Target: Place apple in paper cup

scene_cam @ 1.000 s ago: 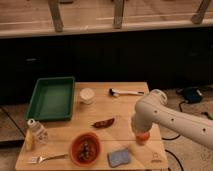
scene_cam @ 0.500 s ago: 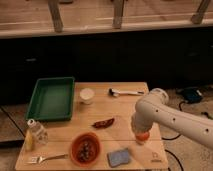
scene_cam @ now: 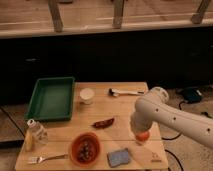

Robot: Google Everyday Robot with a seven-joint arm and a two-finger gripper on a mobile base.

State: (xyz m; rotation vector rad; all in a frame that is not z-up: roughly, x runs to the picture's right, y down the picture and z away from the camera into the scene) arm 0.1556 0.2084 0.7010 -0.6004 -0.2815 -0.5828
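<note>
Sponge (scene_cam: 119, 157) and orange bowl (scene_cam: 85, 148) lie nearest. Just behind, at the right of the table (scene_cam: 125, 107), the gripper (scene_cam: 140, 131) covers the apple (scene_cam: 143, 137) from above; whether it holds it cannot be told. Farther back, well apart, stands the paper cup (scene_cam: 87, 95).

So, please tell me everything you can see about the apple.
The apple is small, round and orange-red. Only its lower part shows; the gripper covers its top from above. It is at the right side, as the picture shows it, of the wooden table, near the front edge and far from the paper cup. Whether it rests on the table or is lifted cannot be told.
</note>
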